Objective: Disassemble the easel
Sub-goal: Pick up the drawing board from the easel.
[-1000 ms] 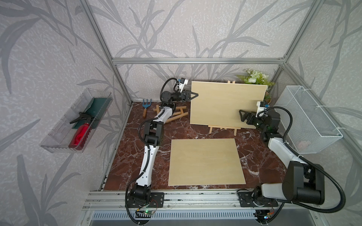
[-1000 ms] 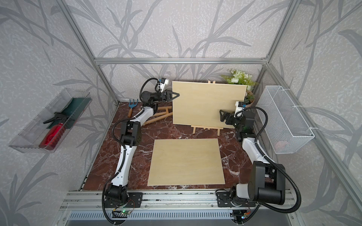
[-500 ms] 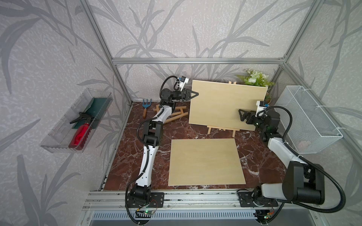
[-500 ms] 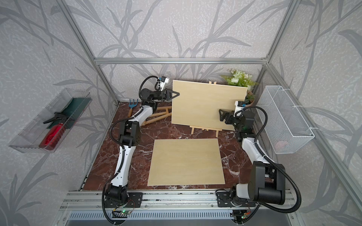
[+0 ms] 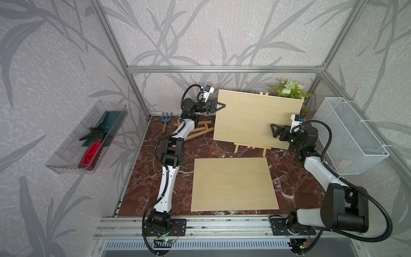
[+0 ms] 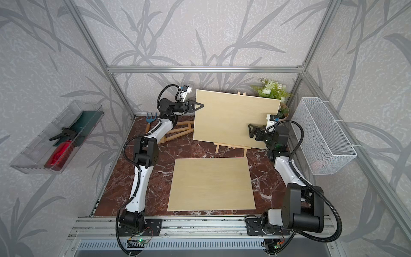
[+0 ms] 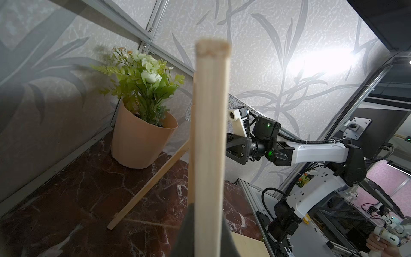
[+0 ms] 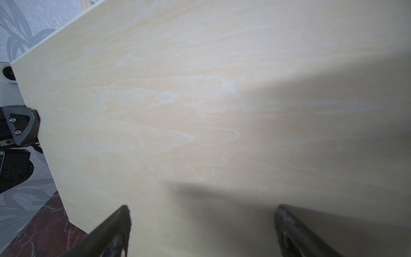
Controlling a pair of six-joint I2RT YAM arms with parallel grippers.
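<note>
Easel board (image 5: 255,120) edge pinched in left claw (image 5: 223,105); right claw (image 5: 273,131) agape, facing board.

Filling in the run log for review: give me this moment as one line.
left gripper: shut on board edge | right gripper: open, facing board front | board: leaning on easel, tilted | stage: board not yet off

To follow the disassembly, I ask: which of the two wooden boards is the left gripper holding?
The upright board on the easel; the left gripper pinches its edge. The other board lies flat on the table, untouched.
</note>
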